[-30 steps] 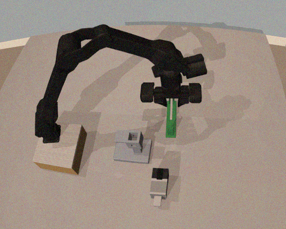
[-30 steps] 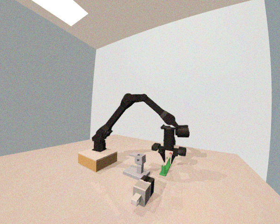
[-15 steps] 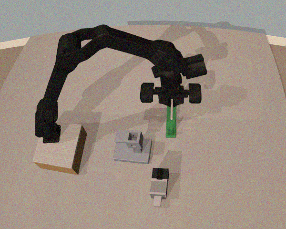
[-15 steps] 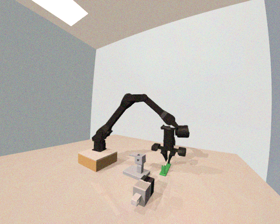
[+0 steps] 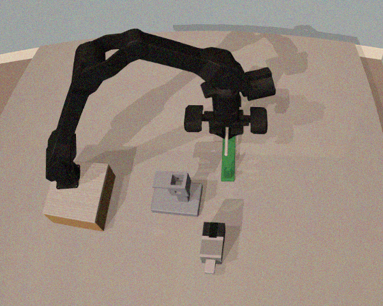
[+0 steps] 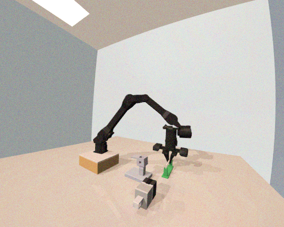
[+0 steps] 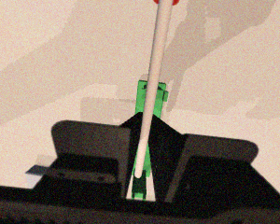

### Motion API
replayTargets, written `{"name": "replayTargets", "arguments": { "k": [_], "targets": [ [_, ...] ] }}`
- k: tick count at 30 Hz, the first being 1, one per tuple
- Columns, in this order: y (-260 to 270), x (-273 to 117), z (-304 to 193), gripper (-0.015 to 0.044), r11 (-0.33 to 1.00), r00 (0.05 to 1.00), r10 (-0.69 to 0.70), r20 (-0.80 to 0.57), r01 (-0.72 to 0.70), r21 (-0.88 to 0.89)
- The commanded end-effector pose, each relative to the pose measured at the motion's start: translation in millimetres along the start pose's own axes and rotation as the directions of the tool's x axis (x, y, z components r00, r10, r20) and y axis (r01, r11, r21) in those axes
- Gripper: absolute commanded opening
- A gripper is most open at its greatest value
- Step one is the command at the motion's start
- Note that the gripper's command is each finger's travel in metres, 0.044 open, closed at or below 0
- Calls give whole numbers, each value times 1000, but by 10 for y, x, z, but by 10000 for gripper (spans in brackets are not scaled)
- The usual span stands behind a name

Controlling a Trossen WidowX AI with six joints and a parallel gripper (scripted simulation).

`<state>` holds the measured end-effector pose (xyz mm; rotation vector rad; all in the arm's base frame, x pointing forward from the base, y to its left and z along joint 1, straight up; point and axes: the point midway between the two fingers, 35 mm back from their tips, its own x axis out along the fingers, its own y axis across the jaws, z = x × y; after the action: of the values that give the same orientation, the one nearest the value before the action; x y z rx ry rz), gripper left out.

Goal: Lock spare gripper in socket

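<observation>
My gripper points down at the green rack and is shut on the white lock pin. The pin's red head shows at the top of the wrist view. The pin lies roughly along the rack, slightly askew; whether it touches the rack cannot be told. The grey mount stands apart with its socket empty. The spare gripper lies in front, its pale spigot facing the camera side.
The arm's base stands on a wooden block to the left. The mount is between that block and the green rack. The spare gripper lies nearer the cameras than the mount and the rack.
</observation>
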<state>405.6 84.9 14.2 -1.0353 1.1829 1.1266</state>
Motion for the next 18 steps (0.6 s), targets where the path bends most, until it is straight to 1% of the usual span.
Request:
{"name": "replayTargets", "arguments": {
  "k": [1, 7, 18],
  "targets": [
    [-9, -85, 12, 0, 1000, 1000, -3, 1, 3, 0],
    [17, -188, 13, 0, 1000, 1000, 5, -2, -5, 0],
    [24, -165, -39, 0, 1000, 1000, 10, -4, -10, 0]
  ]
}}
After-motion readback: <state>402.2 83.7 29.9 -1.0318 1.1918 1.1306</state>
